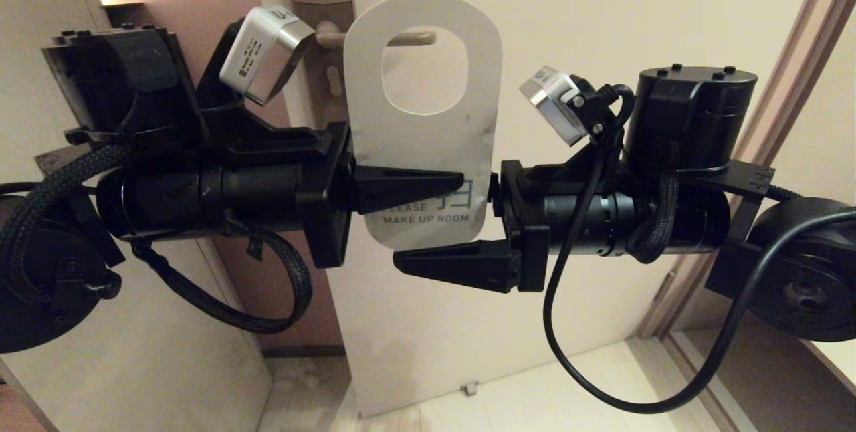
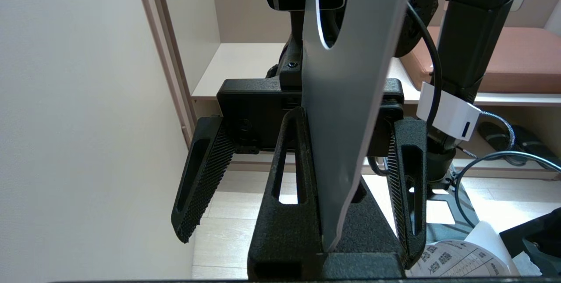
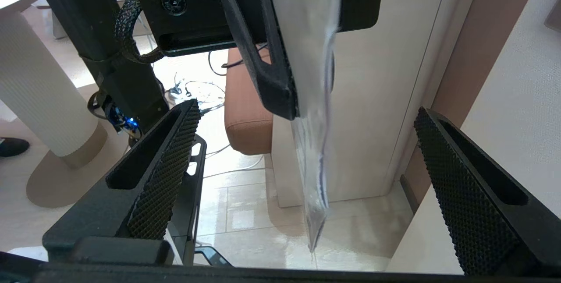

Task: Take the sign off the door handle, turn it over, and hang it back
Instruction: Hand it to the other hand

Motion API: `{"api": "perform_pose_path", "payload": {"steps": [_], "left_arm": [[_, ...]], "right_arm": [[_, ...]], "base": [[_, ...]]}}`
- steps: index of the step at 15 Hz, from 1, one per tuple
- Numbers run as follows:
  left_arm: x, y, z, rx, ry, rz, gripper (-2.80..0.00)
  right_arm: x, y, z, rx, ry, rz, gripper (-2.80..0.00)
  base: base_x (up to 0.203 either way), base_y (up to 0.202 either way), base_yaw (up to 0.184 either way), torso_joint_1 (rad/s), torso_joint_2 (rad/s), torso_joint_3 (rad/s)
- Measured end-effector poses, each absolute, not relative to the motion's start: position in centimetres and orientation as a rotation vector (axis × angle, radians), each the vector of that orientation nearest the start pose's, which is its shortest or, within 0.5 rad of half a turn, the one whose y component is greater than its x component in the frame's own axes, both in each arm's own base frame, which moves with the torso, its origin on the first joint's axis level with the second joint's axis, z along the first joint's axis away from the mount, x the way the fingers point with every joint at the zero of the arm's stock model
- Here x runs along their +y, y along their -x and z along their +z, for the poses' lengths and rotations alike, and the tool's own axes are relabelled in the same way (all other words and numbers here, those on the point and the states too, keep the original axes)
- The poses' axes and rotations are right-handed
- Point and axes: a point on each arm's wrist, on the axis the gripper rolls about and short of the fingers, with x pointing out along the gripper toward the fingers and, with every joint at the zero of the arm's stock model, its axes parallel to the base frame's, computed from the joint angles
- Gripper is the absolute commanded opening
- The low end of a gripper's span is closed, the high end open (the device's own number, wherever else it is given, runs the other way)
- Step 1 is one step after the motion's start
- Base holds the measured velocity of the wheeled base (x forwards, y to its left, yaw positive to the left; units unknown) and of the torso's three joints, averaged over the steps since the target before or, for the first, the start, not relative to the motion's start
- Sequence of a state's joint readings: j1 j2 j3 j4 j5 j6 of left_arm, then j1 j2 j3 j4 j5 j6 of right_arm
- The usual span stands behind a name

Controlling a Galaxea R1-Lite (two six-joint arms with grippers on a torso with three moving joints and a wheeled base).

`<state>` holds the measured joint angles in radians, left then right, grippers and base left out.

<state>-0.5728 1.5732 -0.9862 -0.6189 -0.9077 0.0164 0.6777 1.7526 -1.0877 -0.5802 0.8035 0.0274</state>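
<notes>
The left gripper (image 1: 428,184) pinches the sign (image 1: 422,131) upright so its oval hole faces the door handle (image 1: 374,37); the right gripper (image 1: 435,231) gapes wide, about to take it

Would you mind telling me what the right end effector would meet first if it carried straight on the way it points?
Probably the sign: the open right end effector straddles its edge, and behind it is the left end effector, shut on the sign.
</notes>
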Motion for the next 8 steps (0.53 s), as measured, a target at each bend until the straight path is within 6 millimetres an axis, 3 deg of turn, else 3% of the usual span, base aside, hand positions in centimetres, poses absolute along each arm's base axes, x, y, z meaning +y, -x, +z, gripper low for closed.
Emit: {"api": "perform_pose_path", "payload": {"steps": [2,3,8], "left_arm": [[-16.77,-22.73,26.90,-0.046,-0.019,-1.480,-2.80],[-16.77,-22.73,26.90,-0.046,-0.019,-1.480,-2.80],[-16.76,-22.74,26.90,-0.046,-0.018,-1.480,-2.80]], "right_arm": [[22.19,-24.99,23.82,0.114,-0.028,1.479,0.00],[22.21,-25.02,23.75,0.116,-0.028,1.479,-2.80],[22.27,-25.09,23.73,0.117,-0.028,1.479,-2.80]], "base": [[0.000,0.000,0.000,0.000,0.00,0.000],[0.000,0.000,0.000,0.000,0.00,0.000],[0.000,0.000,0.000,0.000,0.00,0.000]]}}
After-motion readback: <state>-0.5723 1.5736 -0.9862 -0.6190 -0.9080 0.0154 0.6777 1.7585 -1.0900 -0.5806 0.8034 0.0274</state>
